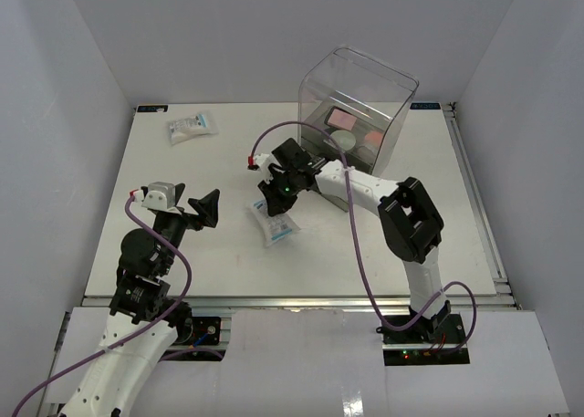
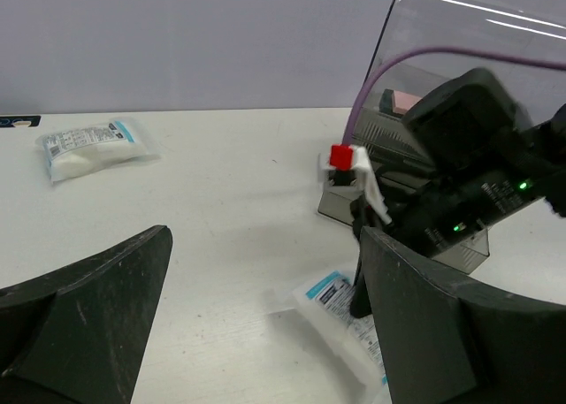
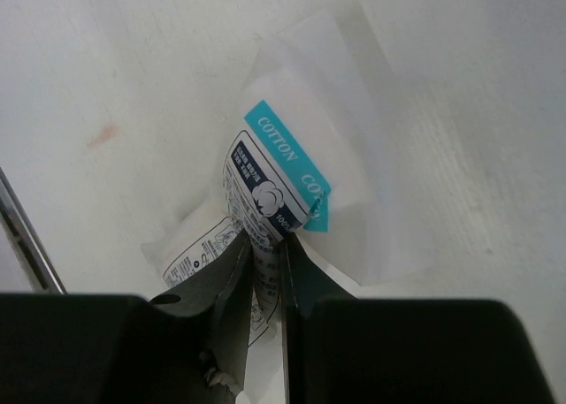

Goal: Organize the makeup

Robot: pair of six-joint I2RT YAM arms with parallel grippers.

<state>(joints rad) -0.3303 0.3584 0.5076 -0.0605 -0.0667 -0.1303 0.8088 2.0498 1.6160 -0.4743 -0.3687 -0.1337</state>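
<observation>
White walls are seen round a white table (image 1: pixel 438 244), and a large clear box (image 1: pixel 360 107) with grey drawers is set at its far right corner. The right gripper (image 3: pixel 263 254) is lowered near the middle of the table, its jaws pinched together on a raised fold of the nearer cotton packet (image 3: pixel 283 174); the packet is already being lifted off the surface. The left gripper (image 1: pixel 204 208) is held above the left part of the table with its jaws wide apart and nothing between them. A second packet (image 1: pixel 192 127) is left at the far left, well apart from both arms. A pink palette (image 1: pixel 341 118) and a round compact (image 1: pixel 345 140) can be made out inside the box. The step in hand is judged to be the lift of the pinched packet. Only thin film appears to be caught, so a slow, straight rise is advised, lest the fold be drawn out of the jaws. Some sag and swing should be expected once the packet is clear of the table, and the box should be approached gently, with the hanging end carried above its edge.
</observation>
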